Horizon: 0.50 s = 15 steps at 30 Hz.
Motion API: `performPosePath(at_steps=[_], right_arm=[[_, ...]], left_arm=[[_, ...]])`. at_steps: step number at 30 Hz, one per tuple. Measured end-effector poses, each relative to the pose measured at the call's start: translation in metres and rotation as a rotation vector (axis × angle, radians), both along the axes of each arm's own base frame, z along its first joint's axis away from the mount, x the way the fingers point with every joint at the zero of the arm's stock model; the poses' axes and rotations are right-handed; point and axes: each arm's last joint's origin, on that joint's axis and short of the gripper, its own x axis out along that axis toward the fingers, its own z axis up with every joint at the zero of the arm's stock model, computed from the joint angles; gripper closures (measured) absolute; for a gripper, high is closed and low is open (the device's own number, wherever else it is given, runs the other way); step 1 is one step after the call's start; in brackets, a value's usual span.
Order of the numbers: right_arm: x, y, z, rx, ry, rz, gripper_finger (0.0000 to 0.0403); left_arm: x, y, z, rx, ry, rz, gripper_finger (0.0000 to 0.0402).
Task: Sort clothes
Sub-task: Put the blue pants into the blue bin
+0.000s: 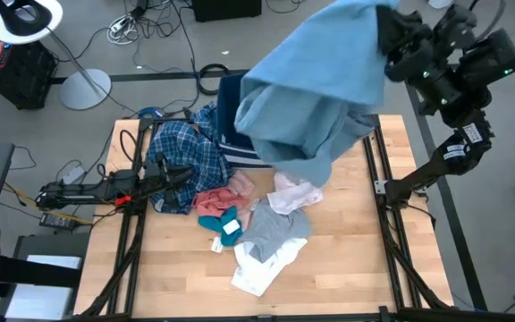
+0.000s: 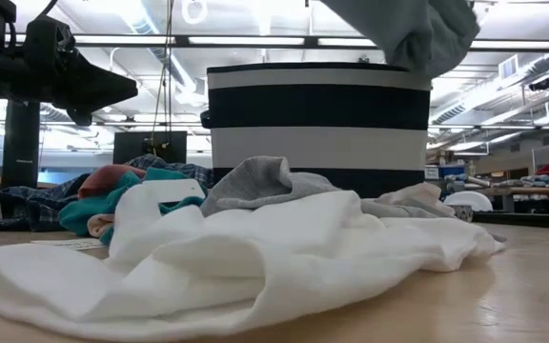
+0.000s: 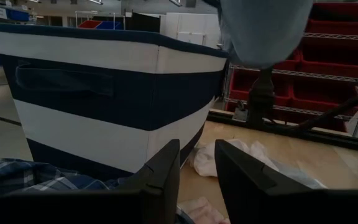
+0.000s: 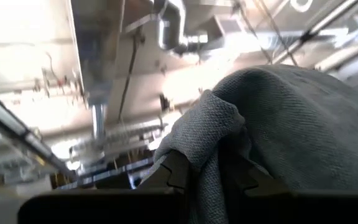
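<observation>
From above we see the right gripper (image 1: pixel 390 36) raised high at the far right, its jaws pinched on the large light blue garment (image 1: pixel 316 89), which drapes in soft folds over the striped bin (image 2: pixel 318 119). Our low view shows that bin's dark and white bands. The left gripper (image 3: pixel 196 171) hovers above the table by the plaid shirt (image 1: pixel 181 152), jaws slightly parted, empty. Near us lie crumpled white (image 2: pixel 255 257), grey (image 1: pixel 275 231), teal (image 1: pixel 222 224) and salmon pink (image 1: pixel 217 199) pieces.
</observation>
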Motion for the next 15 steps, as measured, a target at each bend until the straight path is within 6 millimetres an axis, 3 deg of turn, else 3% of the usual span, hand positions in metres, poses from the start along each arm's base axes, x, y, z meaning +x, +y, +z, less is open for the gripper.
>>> performPosePath(at_steps=[7,15], right_arm=[[-0.005,-0.009,0.009,-0.072,-0.132,-0.009,0.0367],[0.004,-0.02,0.011,-0.134,-0.227,-0.024,0.0367]], left_arm=[[0.0,0.0,0.0,0.0,0.0,0.0,0.0294],[0.0,0.0,0.0,0.0,0.0,0.0,0.0294]])
